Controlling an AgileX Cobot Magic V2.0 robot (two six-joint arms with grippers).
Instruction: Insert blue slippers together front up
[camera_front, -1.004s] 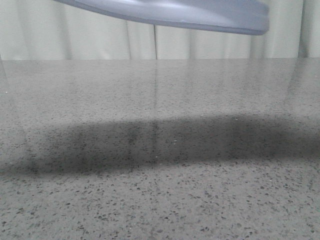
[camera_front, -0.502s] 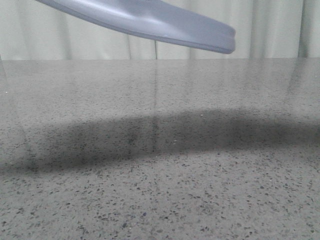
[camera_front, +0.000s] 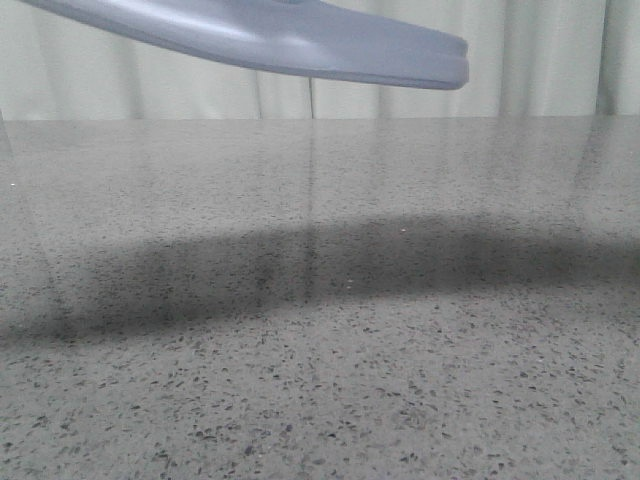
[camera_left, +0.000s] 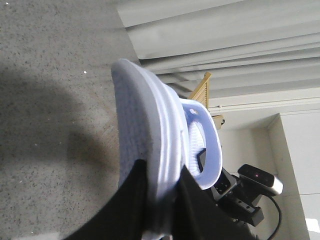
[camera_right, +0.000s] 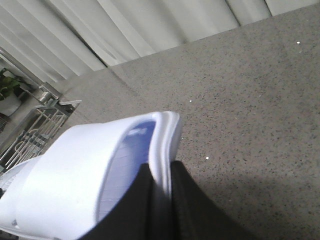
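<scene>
A pale blue slipper (camera_front: 280, 40) hangs high over the table in the front view, its smooth underside showing; no gripper shows there. In the left wrist view my left gripper (camera_left: 162, 172) is shut on the thick sole of a blue slipper (camera_left: 150, 125), whose strap and ribbed footbed face away from the table. My right gripper (camera_right: 161, 167) is shut on the sole edge of the other blue slipper (camera_right: 75, 175), with its wide strap off to one side. Both slippers are held in the air above the table.
The speckled grey table (camera_front: 320, 380) carries a broad dark shadow (camera_front: 300, 270) under the slipper. White curtains (camera_front: 560, 60) hang behind it. A black camera on a mount (camera_left: 257, 180) and a wooden frame (camera_left: 202, 87) show past the left slipper.
In the front view the slipper's end has drawn leftward from a second ago. It dipped at its right end, then rose a little and levelled.
</scene>
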